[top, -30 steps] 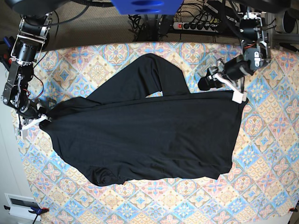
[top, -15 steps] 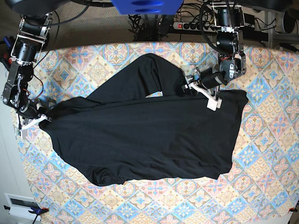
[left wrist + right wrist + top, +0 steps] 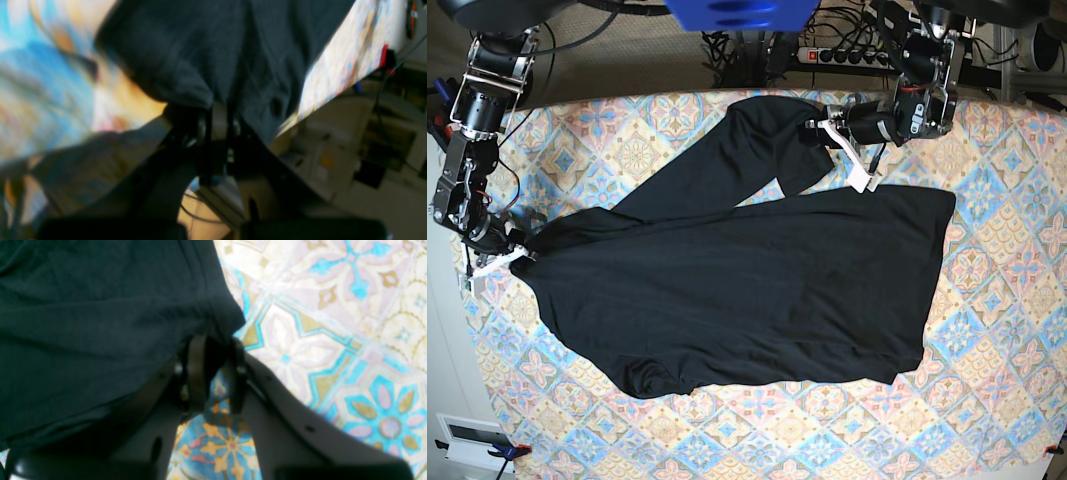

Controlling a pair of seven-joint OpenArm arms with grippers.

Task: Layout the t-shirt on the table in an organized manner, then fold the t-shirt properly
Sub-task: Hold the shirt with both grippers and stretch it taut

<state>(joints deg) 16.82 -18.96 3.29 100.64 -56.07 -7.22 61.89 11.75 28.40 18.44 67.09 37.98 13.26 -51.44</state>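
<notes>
We see the t-shirt [image 3: 737, 290] spread across the table [image 3: 1017, 330], its long axis running side to side, one sleeve angling toward the far edge. Our left gripper [image 3: 819, 129] is clamped on that sleeve; our right gripper [image 3: 512, 257] pinches the opposite edge.

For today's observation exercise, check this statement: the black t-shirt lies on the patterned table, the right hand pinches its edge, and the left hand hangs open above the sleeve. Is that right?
One detail is wrong: the left hand is not open. The left wrist view shows it shut on the t-shirt, gripping the sleeve. The rest stands: the garment lies on the patterned table, and the right hand pinches its edge.
</notes>
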